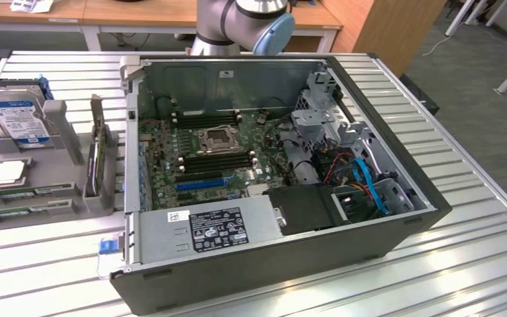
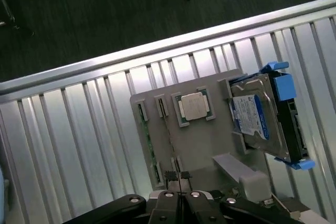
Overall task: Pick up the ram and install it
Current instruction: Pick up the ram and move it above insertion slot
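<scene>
Gripper (image 2: 178,178) closed, tips touching each other, hanging over grey tray (image 2: 205,145) in wrist view. Ram (image 2: 148,140) stands on edge in a tray slot there, w/ square processor chip (image 2: 194,106) betw it and hard drive (image 2: 257,116) in blue bracket.

Ext view, L to R: tray (image 1: 60,173) sits at 9 o'clock on slatted metal table (image 1: 465,264). Hard drive (image 1: 16,119) stands tilted at tray's 11 o'clock, chip (image 1: 7,172) near tray's left edge, ram (image 1: 23,192) upright at 7 o'clock w/ 2nd green stick (image 1: 11,212) just beside it. Dark card (image 1: 100,155) stands upright at tray's 3 o'clock edge. Open PC case (image 1: 280,267) fills centre, well apart from ram; motherboard (image 1: 161,142) inside, blue slot (image 1: 199,183) at its 6 o'clock, power supply (image 1: 209,228) below that, blue cables (image 1: 372,188) at case's 4 o'clock. Robot arm (image 1: 245,23) at 12 o'clock behind case
</scene>
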`<action>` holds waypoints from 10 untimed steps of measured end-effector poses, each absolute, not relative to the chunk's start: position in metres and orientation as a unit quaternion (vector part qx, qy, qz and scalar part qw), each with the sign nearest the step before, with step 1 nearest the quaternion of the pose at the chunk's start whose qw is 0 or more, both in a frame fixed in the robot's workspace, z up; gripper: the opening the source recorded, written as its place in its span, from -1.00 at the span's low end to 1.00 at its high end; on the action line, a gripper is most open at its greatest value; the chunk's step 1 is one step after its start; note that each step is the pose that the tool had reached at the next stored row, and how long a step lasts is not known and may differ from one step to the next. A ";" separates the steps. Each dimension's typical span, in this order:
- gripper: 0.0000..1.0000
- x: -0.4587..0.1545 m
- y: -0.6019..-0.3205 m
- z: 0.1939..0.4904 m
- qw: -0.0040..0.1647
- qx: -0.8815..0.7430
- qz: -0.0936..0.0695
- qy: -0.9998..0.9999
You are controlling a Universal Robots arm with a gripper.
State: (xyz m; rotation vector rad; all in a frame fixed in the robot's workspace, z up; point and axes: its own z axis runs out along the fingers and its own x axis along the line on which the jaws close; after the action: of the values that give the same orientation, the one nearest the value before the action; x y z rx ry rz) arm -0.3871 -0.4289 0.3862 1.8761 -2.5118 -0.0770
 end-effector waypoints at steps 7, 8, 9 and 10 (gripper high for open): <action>-0.80 -0.387 -0.429 0.386 0.004 0.631 -0.024 -0.776; -0.80 -0.387 -0.429 0.386 0.004 0.635 -0.024 -0.772; -0.80 -0.387 -0.429 0.386 0.004 0.638 -0.024 -0.770; -0.80 -0.387 -0.429 0.386 0.004 0.638 -0.024 -0.769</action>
State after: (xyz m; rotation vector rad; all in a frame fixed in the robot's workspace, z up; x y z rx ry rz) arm -0.3871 -0.4290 0.3859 2.0005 -2.4107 -0.0763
